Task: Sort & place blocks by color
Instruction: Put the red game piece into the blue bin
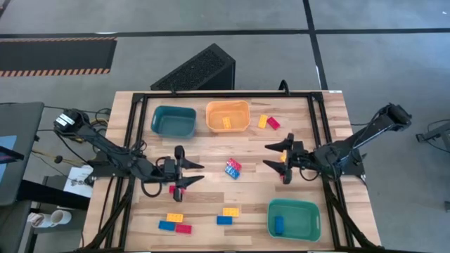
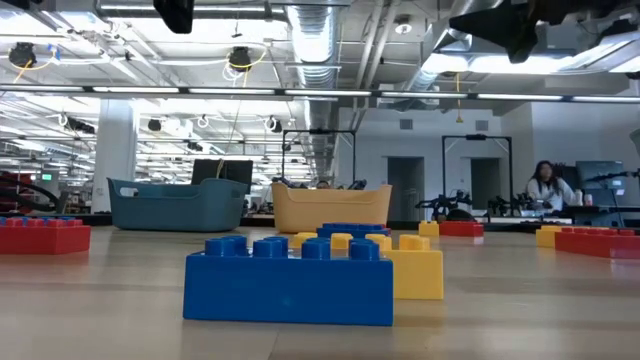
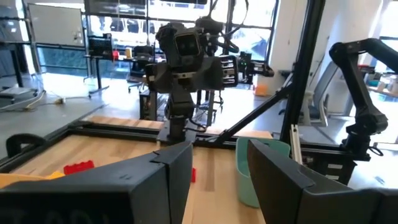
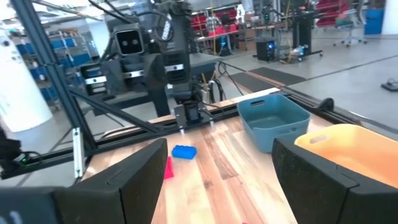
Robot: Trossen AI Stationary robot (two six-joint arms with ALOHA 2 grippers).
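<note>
We see a red-blue cluster between both grippers. Left gripper (image 1: 188,176) is partly shut, right gripper (image 1: 274,156) gapes, both empty. Mid-table blocks (image 1: 233,167) lie diagonally.

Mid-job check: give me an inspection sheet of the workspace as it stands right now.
Surface: wooden table, framed by black rails.
Job's things: one yellow block lies in the orange bin, one blue block in the green bin; the teal bin looks empty; other blocks lie loose, including a red-blue cluster mid-table.
Clutter: nothing seen.
Grippers: left hand partly shut, right hand open, both holding nothing.
Cables: wires beside the left arm's base.
Surroundings: a black case beyond the table; a person far off.
</note>
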